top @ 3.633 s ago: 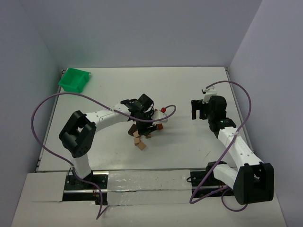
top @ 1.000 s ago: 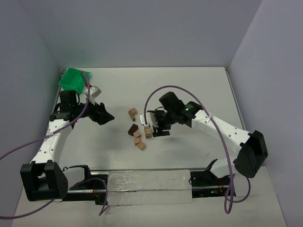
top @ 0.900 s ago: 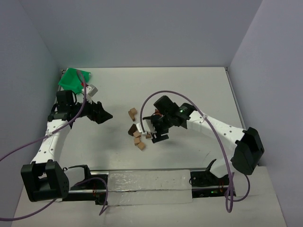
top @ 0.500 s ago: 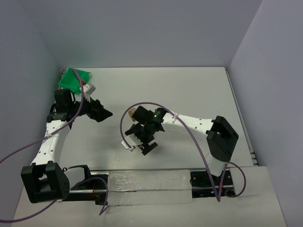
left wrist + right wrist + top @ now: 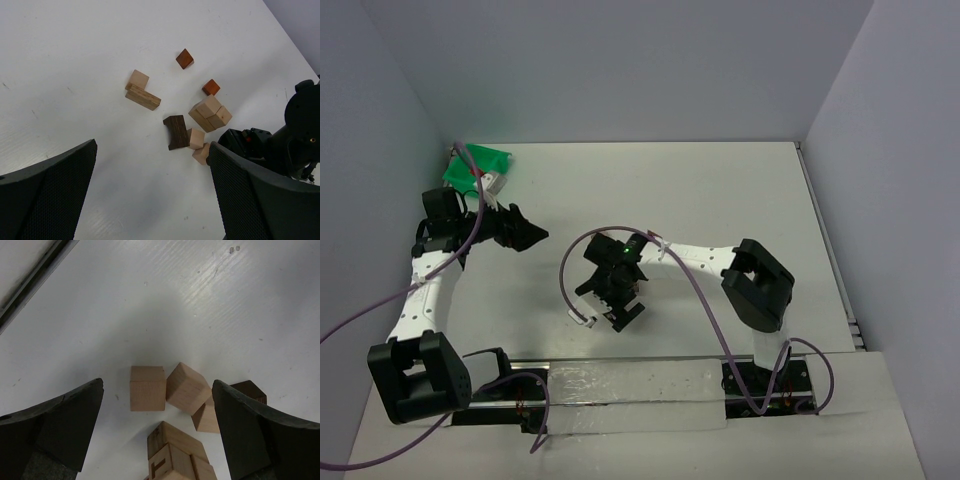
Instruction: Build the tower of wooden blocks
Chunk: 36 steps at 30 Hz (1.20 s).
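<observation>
Right arm has swung leftward across the tabletop [image 5: 720,190] since a sec ago and is now hanging over the pile; left arm has drawn back toward the left edge. Right claw [image 5: 157,386] is standing wide open, gripping nothing. Left claw [image 5: 152,146] is likewise open and empty, well apart from the work.

Wood blocks [image 5: 210,112] are lying loose approx mid-tabletop, left of centre and toward the near edge, with no upright stack showing. Tan cube [image 5: 147,388] is sitting flat directly below the right claw, between its fingers. Second tan cube [image 5: 186,387], turned at an angle, is touching its side; dark brown block [image 5: 250,389] is crowding the other finger.

Judgement: right arm is much the nearer, so the next grasp is falling to it. The cube has no long axis, so squaring the jaws w/ its flat faces is what matters. Room is tight – the neighbour is likely getting nudged on closing. Bare tabletop is lying open toward the far and right edges. Green bin [image 5: 475,167] is sitting in the far-left corner, well apart from the blocks.
</observation>
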Motion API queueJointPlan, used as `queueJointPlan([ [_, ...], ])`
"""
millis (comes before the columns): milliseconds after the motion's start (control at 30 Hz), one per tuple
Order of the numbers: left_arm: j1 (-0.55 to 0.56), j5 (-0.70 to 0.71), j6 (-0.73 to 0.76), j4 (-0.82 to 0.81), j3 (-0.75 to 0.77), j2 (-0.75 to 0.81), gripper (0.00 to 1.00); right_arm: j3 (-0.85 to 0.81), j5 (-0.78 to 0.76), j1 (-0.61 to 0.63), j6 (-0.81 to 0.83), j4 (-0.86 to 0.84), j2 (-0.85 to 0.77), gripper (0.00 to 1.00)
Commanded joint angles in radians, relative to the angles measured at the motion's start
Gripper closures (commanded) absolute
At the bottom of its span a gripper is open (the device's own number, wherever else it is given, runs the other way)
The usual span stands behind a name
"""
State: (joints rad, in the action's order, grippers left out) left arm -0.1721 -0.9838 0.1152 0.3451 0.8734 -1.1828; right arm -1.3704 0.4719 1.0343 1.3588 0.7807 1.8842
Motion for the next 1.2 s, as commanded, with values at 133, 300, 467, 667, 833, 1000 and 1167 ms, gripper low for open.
queueJointPlan([
  [133, -0.018, -0.059, -0.006, -0.038, 0.016, 0.012, 0.02, -0.047, -0.022, 0.007, 0.017, -0.017, 0.056, 0.04],
  [300, -0.023, -0.073, -0.006, -0.035, 0.019, 0.014, 0.02, -0.049, -0.032, 0.006, 0.016, -0.037, 0.078, 0.04],
  [467, -0.026, -0.076, -0.006, -0.040, 0.011, 0.012, 0.02, -0.059, -0.035, 0.006, 0.006, -0.038, 0.090, 0.07],
  [667, -0.029, -0.081, -0.007, -0.047, 0.007, 0.011, 0.02, -0.038, -0.032, 0.004, 0.006, -0.041, 0.070, 0.15],
  [833, -0.030, -0.085, -0.010, -0.052, 0.004, 0.008, 0.02, -0.015, -0.030, 0.007, 0.006, -0.040, 0.043, 0.18],
  [1000, -0.030, -0.087, -0.012, -0.054, 0.003, 0.007, 0.02, 0.002, -0.039, 0.007, 0.010, -0.042, 0.033, 0.13],
  [1167, -0.032, -0.087, -0.010, -0.053, 0.001, 0.008, 0.02, 0.028, -0.052, 0.006, 0.005, -0.068, 0.025, 0.00],
])
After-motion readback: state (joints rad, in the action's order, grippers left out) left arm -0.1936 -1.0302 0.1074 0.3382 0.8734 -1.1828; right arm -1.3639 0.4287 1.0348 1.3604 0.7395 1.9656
